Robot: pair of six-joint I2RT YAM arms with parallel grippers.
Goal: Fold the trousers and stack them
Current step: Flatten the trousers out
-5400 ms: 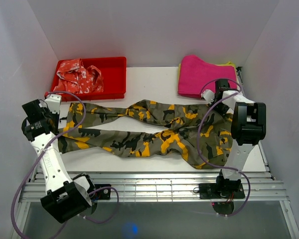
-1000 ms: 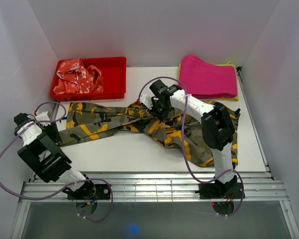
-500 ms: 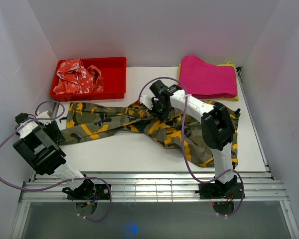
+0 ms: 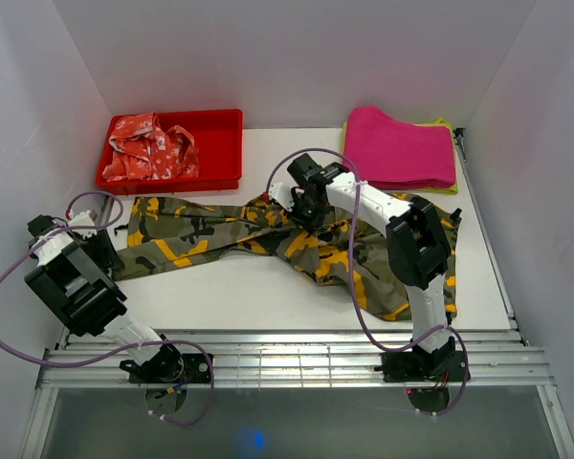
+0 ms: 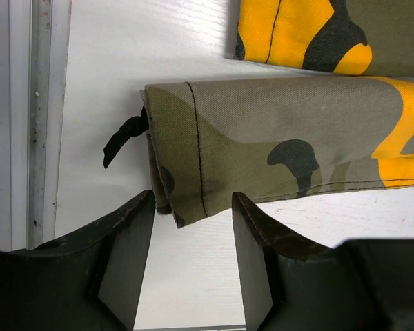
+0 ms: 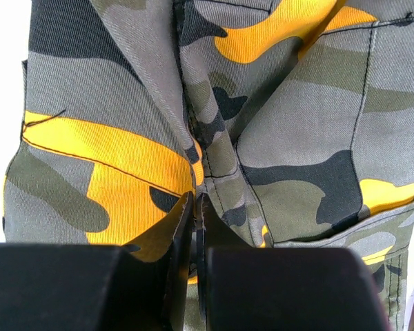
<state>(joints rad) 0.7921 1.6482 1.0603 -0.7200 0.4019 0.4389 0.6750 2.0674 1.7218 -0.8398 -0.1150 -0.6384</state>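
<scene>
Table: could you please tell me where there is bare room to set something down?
Bare: the strip between trousers and near rail; a smaller gap between red tray and pink cloth. Crowded: the middle, under the trousers.

The top external camera looks down from above and behind the arm bases [image 4: 421,368], covering the whole surface [image 4: 258,292]. The left wrist camera faces down, close over one leg hem of the trousers [image 5: 283,131]. The right wrist camera sits close over their middle seam. All views share the trousers.

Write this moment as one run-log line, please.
left fingers: open, leg hem between them | right fingers: shut on trousers | fold: unfinished
</scene>
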